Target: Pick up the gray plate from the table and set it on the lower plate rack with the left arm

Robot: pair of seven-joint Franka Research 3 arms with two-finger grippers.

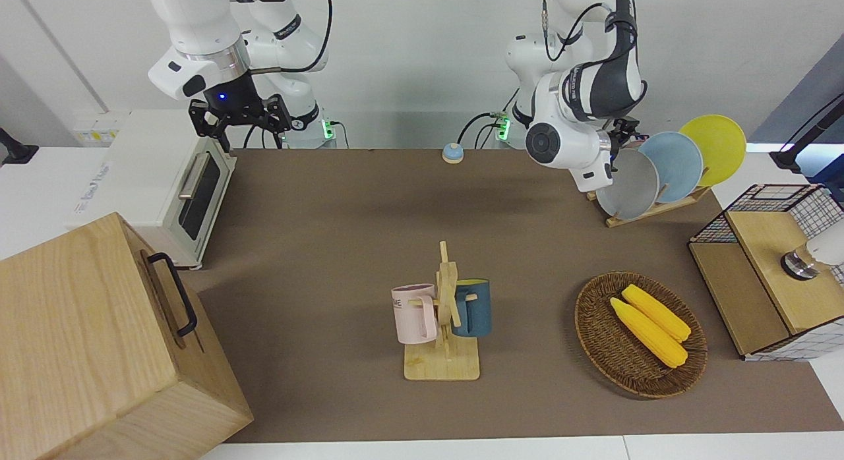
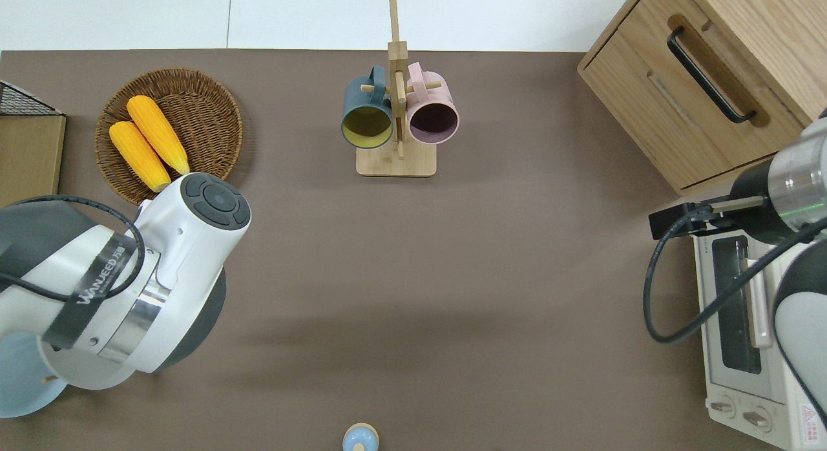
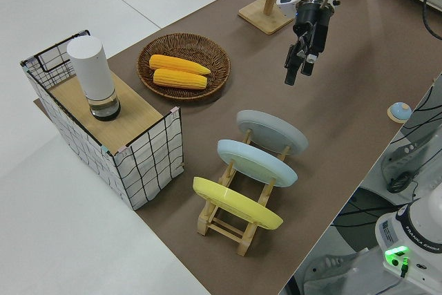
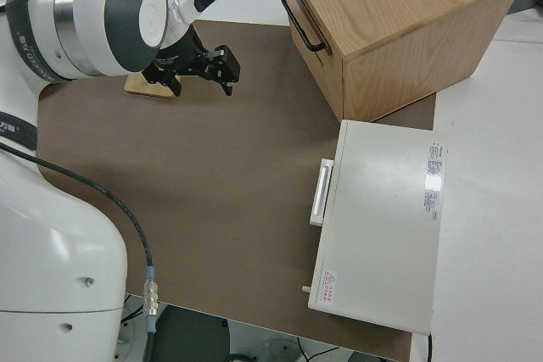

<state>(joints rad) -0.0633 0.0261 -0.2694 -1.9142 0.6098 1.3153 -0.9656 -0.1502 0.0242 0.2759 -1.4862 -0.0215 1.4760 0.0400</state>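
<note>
The gray plate (image 3: 273, 131) stands on edge in the lowest slot of the lower plate rack (image 3: 233, 220), next to the light blue plate (image 3: 257, 162) and the yellow plate (image 3: 235, 202). It also shows in the front view (image 1: 630, 186), on the rack (image 1: 661, 206). My left gripper (image 3: 298, 72) is open and empty. It hangs in the air above the table (image 1: 343, 209), just off the rack's gray-plate end. In the overhead view the arm hides it. My right gripper (image 1: 239, 119) is open and parked.
A wooden mug stand (image 1: 443, 354) holds a pink and a blue mug. A wicker basket (image 1: 597, 341) holds two corn cobs. A wire crate (image 1: 758, 249), a wooden drawer box (image 1: 99, 341), a toaster oven (image 1: 178, 183) and a small blue bell (image 1: 452, 153) stand around the table.
</note>
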